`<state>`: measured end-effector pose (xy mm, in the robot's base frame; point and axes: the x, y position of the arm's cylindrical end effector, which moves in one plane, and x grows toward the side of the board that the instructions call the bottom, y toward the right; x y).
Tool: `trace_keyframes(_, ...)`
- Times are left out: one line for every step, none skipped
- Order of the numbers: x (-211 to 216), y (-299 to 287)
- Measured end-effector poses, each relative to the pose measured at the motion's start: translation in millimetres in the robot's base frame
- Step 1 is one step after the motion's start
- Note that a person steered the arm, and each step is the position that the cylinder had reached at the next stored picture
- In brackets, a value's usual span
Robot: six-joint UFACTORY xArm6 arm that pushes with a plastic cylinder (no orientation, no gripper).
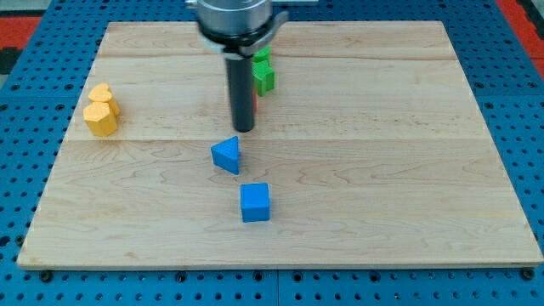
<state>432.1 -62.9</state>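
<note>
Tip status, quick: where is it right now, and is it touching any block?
My tip: holds nothing, no visible contact; nearest is the blue triangular block, just toward the view's bottom-left. Green block and a red sliver sit behind the rod.

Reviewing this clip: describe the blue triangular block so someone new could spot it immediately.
On the wooden board, find the dark rod near the middle; my tip ends just above the blue triangular block. Unlike the blue cube below it, it is wedge-shaped and nearest the tip.
</note>
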Motion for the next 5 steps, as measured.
trace_keyframes(46,-3)
trace_keyframes(68,22)
trace_keyframes(69,55)
trace_keyframes(39,56)
trace_keyframes(9,61)
